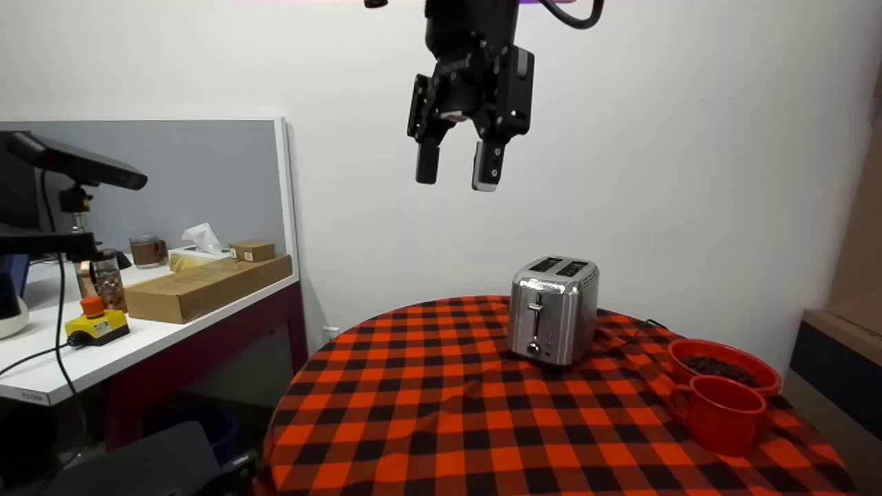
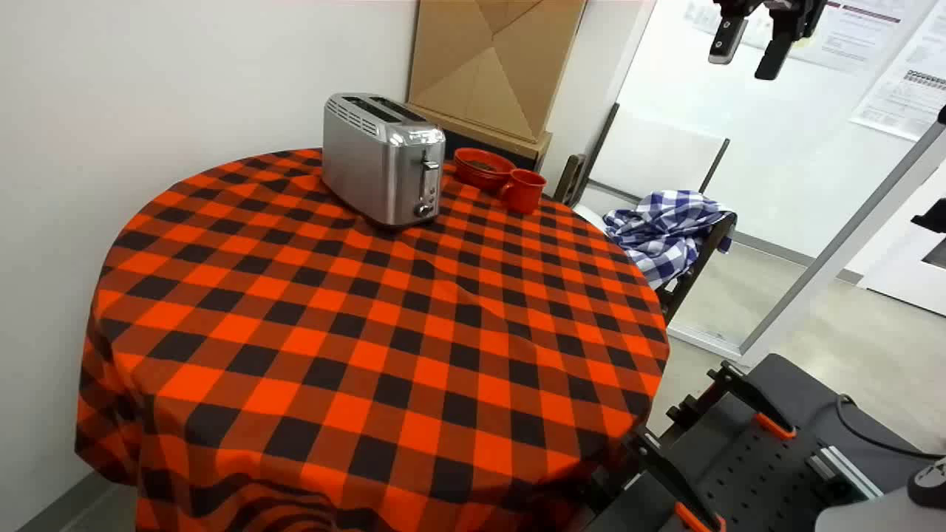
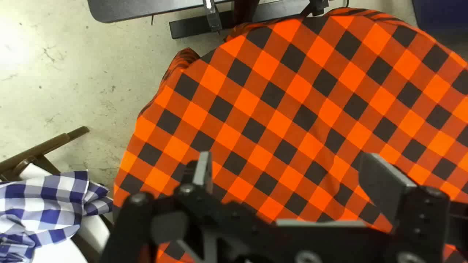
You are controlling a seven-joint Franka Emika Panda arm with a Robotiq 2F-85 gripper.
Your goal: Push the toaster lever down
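A silver two-slot toaster [image 1: 572, 317] stands upright on the round table with the red and black checked cloth [image 1: 413, 413]. It also shows in an exterior view [image 2: 358, 166]. Its lever [image 1: 535, 306] is on the narrow front face, near the top of its slot; it also shows in an exterior view [image 2: 431, 167]. My gripper [image 1: 456, 172] hangs high above the table, well away from the toaster, with fingers apart and nothing between them. It also shows in an exterior view [image 2: 746, 63] and the wrist view [image 3: 285, 171]. The toaster is out of the wrist view.
A red bowl [image 1: 723, 362] with dark bits and a red mug [image 1: 727, 420] stand beside the toaster. A dark cord [image 1: 637, 331] lies behind it. A wall stands close behind the table. A chair with a blue checked cloth [image 2: 665, 229] stands by the table.
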